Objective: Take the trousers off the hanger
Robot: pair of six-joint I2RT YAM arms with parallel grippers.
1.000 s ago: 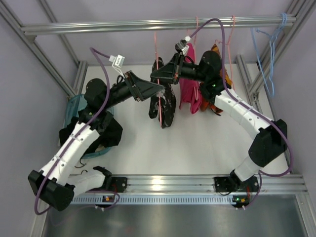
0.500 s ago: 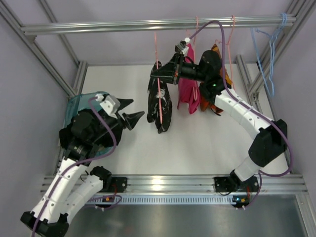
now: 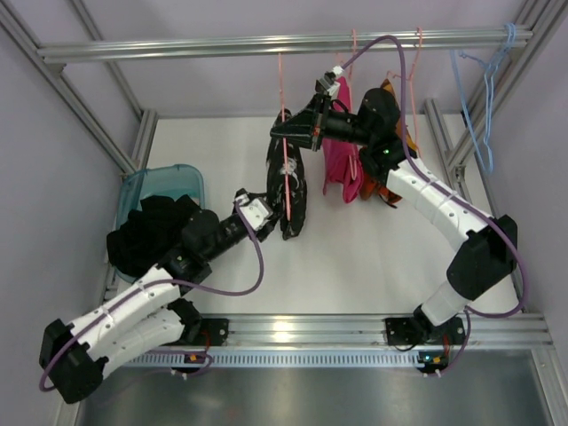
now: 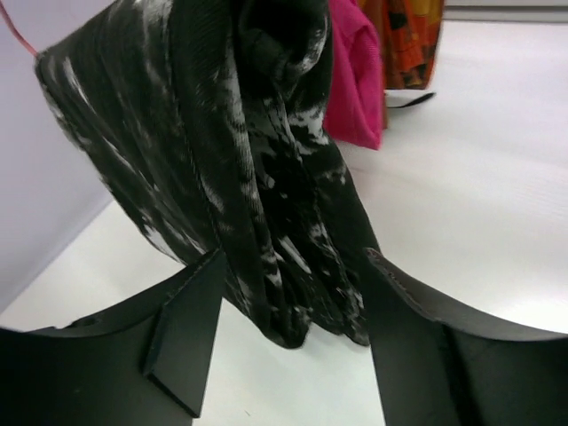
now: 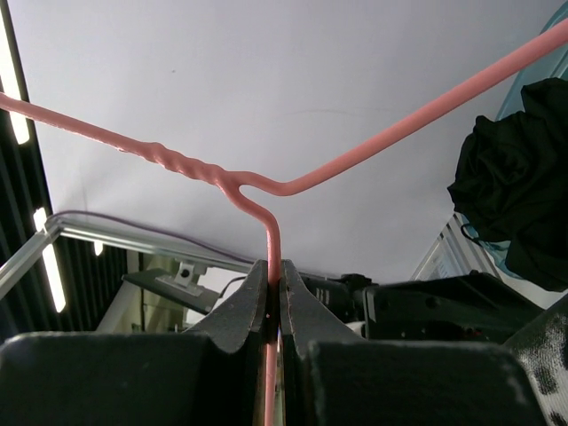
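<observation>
The trousers (image 3: pixel 289 191), black with white speckles, hang folded over the pale-pink wire hanger (image 3: pixel 284 133) under the top rail. They also fill the left wrist view (image 4: pixel 240 151). My left gripper (image 3: pixel 262 211) is open, its jaws either side of the trousers' lower end (image 4: pixel 293 302) without closing on it. My right gripper (image 3: pixel 282 133) is shut on the hanger's wire (image 5: pixel 273 240), just below its twisted neck.
A magenta-pink garment (image 3: pixel 342 160) and an orange patterned one (image 3: pixel 390 142) hang right of the trousers. A teal bin (image 3: pixel 155 191) with plain black clothes (image 3: pixel 151 231) sits at the left. Light-blue hangers (image 3: pixel 488 80) hang at the far right of the rail (image 3: pixel 222 44).
My left arm swung back toward the bin, then came forward low; its open gripper now sits at the trousers' bottom end. The right gripper stayed shut on the hanger.
</observation>
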